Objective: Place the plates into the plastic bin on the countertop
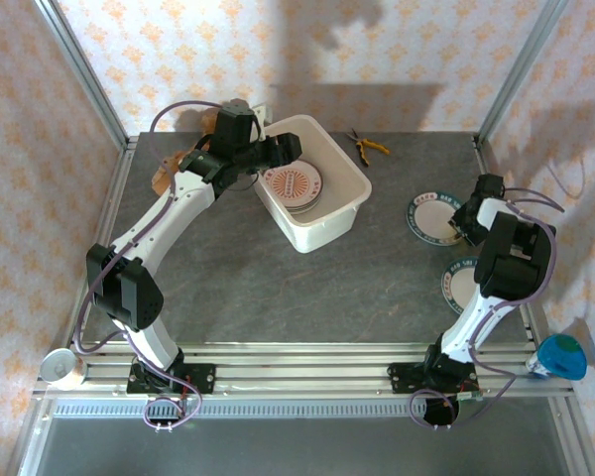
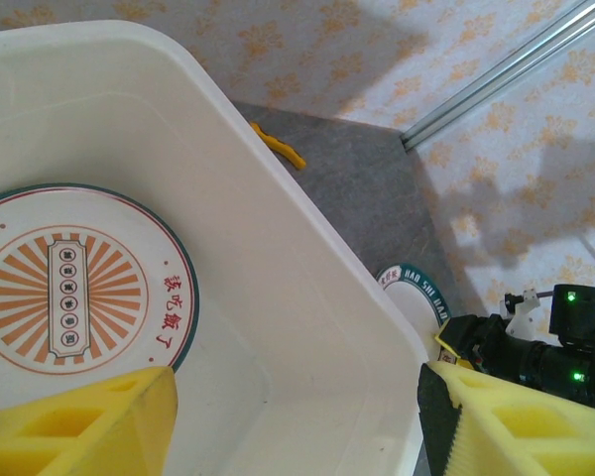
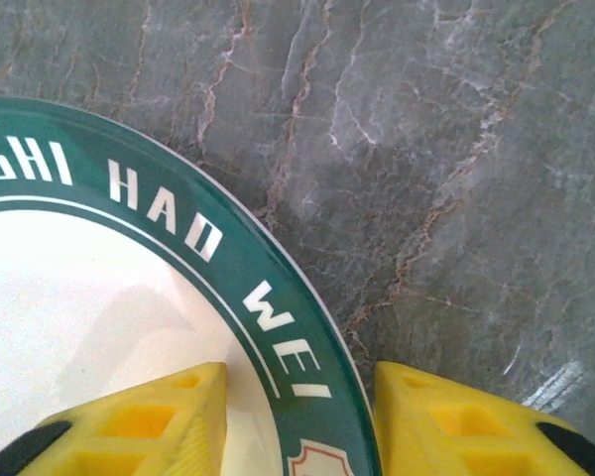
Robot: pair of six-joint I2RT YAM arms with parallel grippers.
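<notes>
Right hand [image 3: 299, 402] straddling white plate [image 3: 99, 297], dark green rim, white lettering, whether pinched unclear

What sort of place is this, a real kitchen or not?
Probably a lab test cell dressed as a kitchen: aluminium rails frame the stone-look countertop, wallpaper panels stand around it, and two robot arms are bolted to the rails.

The counter [image 1: 278, 288] carried one white plastic bin [image 1: 331, 215], whose stack of plates [image 1: 293, 184] could not be counted. Two green-rimmed plates lay near its right edge, a far plate [image 1: 431, 214] and a near plate [image 1: 457, 282]; one pair of yellow-handled pliers [image 1: 367, 146] lay by the far edge.
</notes>
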